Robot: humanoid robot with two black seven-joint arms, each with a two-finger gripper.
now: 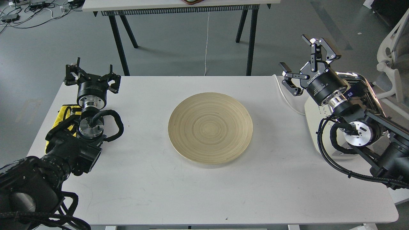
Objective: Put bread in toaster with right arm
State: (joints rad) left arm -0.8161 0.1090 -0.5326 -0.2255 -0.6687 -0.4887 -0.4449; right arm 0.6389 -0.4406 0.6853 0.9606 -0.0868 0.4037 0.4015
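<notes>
The cream-white toaster [311,110] stands at the table's right side, mostly hidden behind my right arm; part of its chrome top [359,78] shows. The bread is hidden behind the arm. My right gripper [295,52] is open and empty, held above the toaster's far left corner, fingers pointing up and away. My left gripper [94,65] is open and empty above the table's far left.
A round pale wooden plate [210,127] lies bare at the table's middle. The toaster's white cord [284,94] runs over the far edge. A yellow item [62,115] lies beside my left arm. A white chair [394,54] stands at the right.
</notes>
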